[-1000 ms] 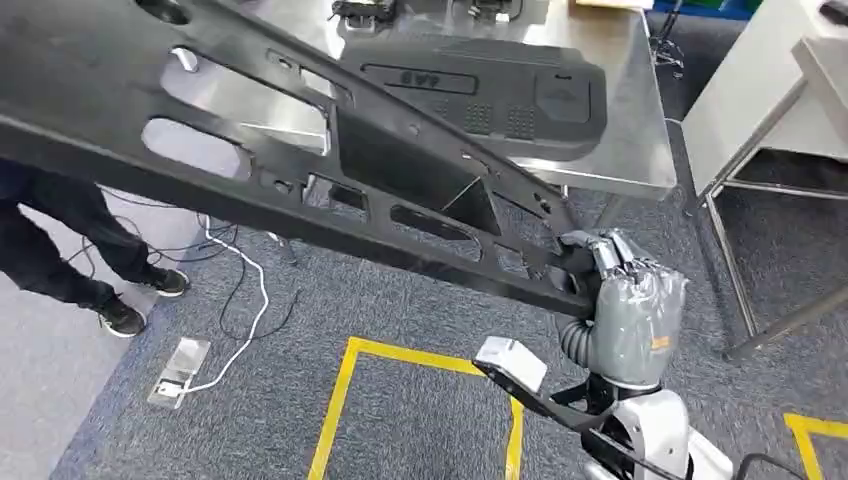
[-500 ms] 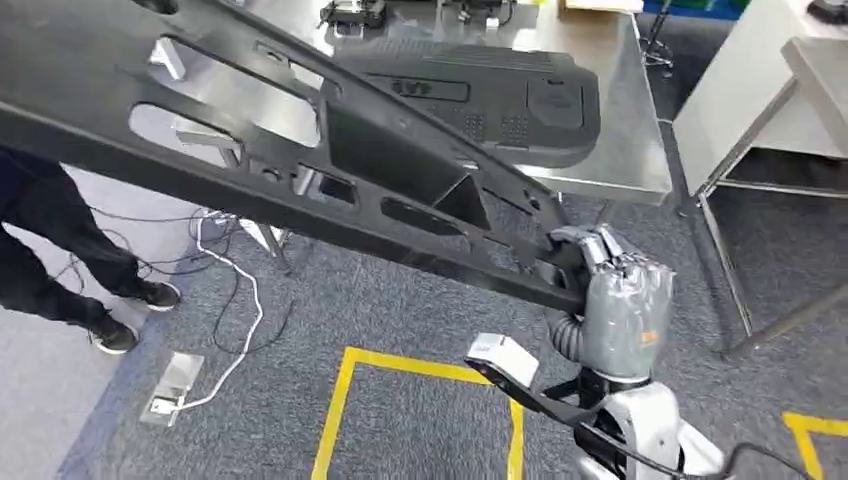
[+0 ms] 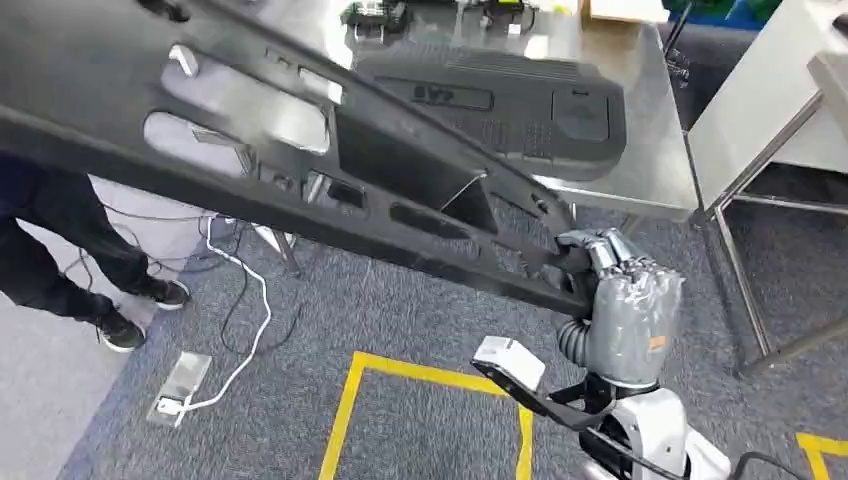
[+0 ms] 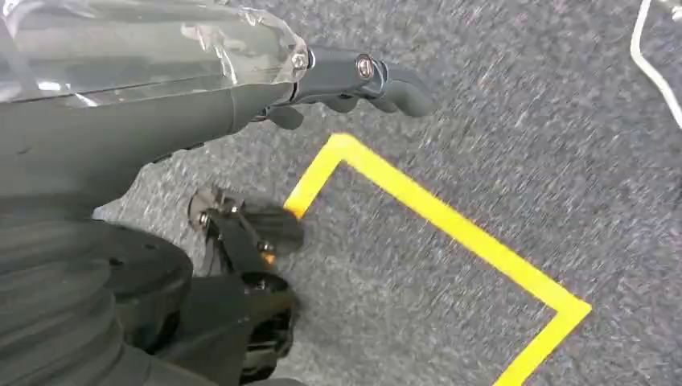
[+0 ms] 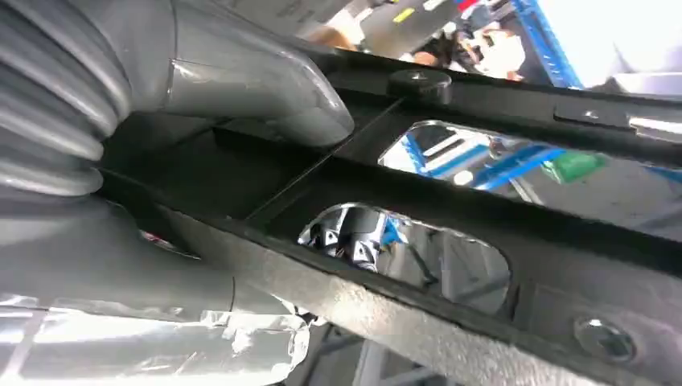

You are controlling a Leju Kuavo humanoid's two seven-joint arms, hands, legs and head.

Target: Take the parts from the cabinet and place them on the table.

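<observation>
The right hand (image 3: 605, 265) grips the lower end of a long black moulded plastic frame panel (image 3: 300, 150) pierced with rounded cut-outs. Its long axis runs from 4 o'clock up to 10 o'clock, held above grey carpet (image 3: 420, 310). A second flat black textured panel (image 3: 520, 110) lies on the shiny steel table (image 3: 655, 150) at 12 o'clock. The left hand (image 4: 354, 76) hangs empty, fingers nearly straight over yellow floor tape (image 4: 450, 221).

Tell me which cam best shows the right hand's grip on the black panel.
Head view: the right hand grips the long black panel at its near end, part of the panel visible above the steel table. Right wrist view is close up: thumb on the panel, little context. Left wrist view faces carpet, with the left hand.
</observation>
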